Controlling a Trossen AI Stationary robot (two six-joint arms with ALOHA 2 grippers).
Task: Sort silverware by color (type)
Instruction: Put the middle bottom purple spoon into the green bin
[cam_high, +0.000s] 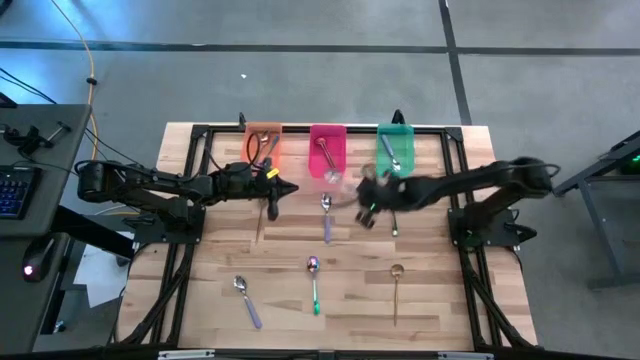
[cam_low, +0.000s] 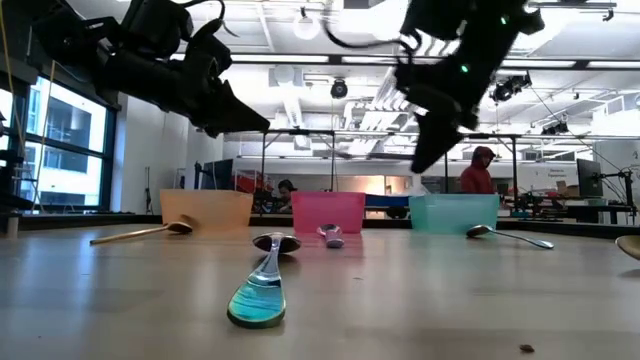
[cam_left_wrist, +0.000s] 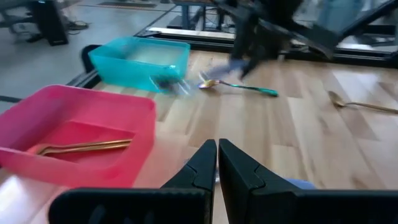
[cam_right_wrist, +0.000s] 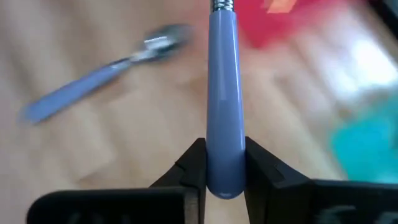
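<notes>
My right gripper (cam_right_wrist: 224, 152) is shut on a spoon with a pale blue handle and hovers above the table in front of the pink bin (cam_high: 327, 150) and green bin (cam_high: 395, 148). My left gripper (cam_left_wrist: 217, 155) is shut on nothing, raised in front of the orange bin (cam_high: 262, 145). A gold spoon (cam_high: 262, 215) lies flat just below it. Other spoons lie flat on the table: a blue-handled one (cam_high: 326, 215), a purple-handled one (cam_high: 247, 300), a green-handled one (cam_high: 314, 280) and a gold one (cam_high: 396, 290). A gold spoon (cam_left_wrist: 84, 147) lies inside the pink bin. My right gripper pinches the blue-handled spoon by the free end of its handle (cam_right_wrist: 224, 124), between the two fingers. The handle runs straight on past the fingertips, away from the wrist, to the metal neck (cam_right_wrist: 222, 5). The spoon is lifted clear of the table.
The three bins stand in a row at the table's far edge. Another green-handled spoon (cam_left_wrist: 239, 86) lies under my right arm near the green bin. A dark metal frame runs along the table's edges. In the low view, people stand in the room beyond.
</notes>
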